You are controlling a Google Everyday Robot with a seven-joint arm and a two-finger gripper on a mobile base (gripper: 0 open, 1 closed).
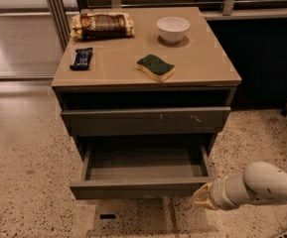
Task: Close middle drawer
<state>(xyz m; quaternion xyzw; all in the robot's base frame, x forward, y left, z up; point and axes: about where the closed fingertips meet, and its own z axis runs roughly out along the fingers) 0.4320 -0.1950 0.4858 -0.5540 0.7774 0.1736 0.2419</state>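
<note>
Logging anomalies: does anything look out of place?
The middle drawer stands pulled far out, empty; the scuffed drawer above seems slightly out too. The hand is just below the middle drawer's front edge, near its right end.

I see my white arm coming in from the lower right of the view, forearm nearly level and pointing left. At its end the gripper sits low, its pale yellowish tip leading, the wrist collar just behind it.
</note>
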